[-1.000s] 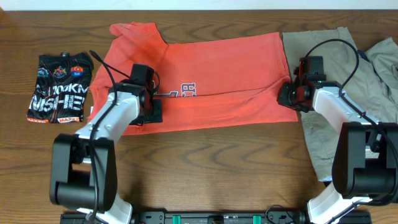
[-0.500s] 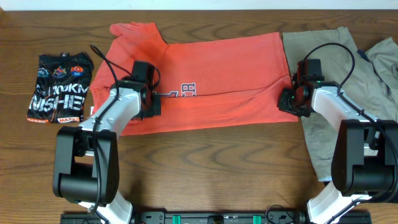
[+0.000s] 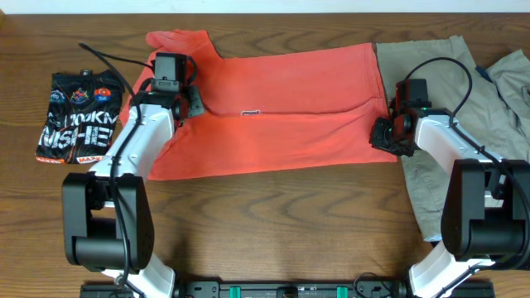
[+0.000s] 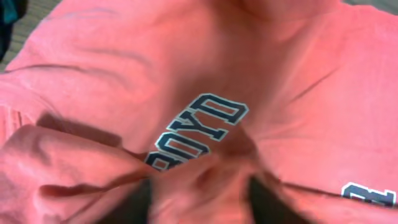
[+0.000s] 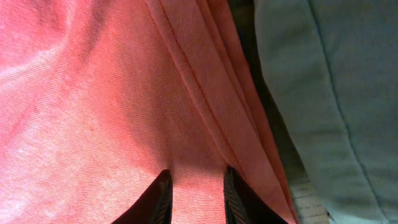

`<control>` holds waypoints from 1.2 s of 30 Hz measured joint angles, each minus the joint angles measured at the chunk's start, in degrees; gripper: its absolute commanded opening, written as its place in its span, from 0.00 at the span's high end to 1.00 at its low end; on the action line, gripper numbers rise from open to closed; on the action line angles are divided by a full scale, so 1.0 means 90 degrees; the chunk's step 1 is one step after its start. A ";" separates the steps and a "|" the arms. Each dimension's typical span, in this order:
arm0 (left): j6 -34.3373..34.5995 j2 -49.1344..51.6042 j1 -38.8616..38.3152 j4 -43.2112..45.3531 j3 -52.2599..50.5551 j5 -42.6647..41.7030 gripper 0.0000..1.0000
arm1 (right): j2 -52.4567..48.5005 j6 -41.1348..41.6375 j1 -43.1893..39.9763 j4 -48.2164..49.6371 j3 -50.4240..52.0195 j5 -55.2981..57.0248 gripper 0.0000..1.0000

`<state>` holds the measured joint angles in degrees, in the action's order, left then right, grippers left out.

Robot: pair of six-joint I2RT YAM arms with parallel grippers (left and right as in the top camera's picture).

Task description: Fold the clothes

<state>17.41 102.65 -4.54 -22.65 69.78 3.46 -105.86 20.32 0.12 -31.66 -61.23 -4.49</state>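
The coral-red T-shirt (image 3: pixel 290 108) lies folded lengthwise across the table, its chest print hidden in the overhead view. My left gripper (image 3: pixel 184 106) is at the shirt's upper left, near the sleeve. In the left wrist view it (image 4: pixel 202 193) is half open around a bunched fold of the shirt (image 4: pixel 298 74), with navy-and-white lettering (image 4: pixel 199 127) just beyond the fingers. My right gripper (image 3: pixel 383 132) is at the shirt's right edge. In the right wrist view it (image 5: pixel 196 193) is partly open over the red fabric (image 5: pixel 93 93) beside the stitched hem.
A khaki-beige garment (image 3: pixel 439 124) lies spread right of the shirt, touching its edge, and shows in the right wrist view (image 5: pixel 336 93). Another pale garment (image 3: pixel 513 83) lies at the far right. A folded black printed shirt (image 3: pixel 79 116) lies at the left.
My left gripper has moved up and to the left with the shirt fabric, folding it over so the chest print no longer shows from above. The right arm has stayed put.
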 measured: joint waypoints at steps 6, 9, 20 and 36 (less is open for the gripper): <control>0.0095 0.0000 0.0010 -0.1511 0.0029 0.0141 0.35 | 0.0000 -0.0002 0.0000 0.0000 0.0000 -0.0002 0.69; 0.0109 0.0000 0.0019 -0.2052 -0.0022 0.0357 0.35 | 0.0000 -0.0007 0.0000 0.0000 -0.0002 -0.0012 0.66; 0.0398 -0.0002 0.0746 -0.1542 -0.1025 0.0631 0.35 | 0.0019 -0.0066 0.0000 -0.0527 -0.0032 0.0010 0.67; 0.0763 -0.0347 0.1251 -0.2234 -0.1734 -0.0238 0.34 | 0.0100 0.0053 0.0000 -0.2157 0.0075 0.0129 0.68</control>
<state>24.27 99.53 6.72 -42.76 54.17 1.32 -104.97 20.80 0.12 -51.07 -60.55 -3.33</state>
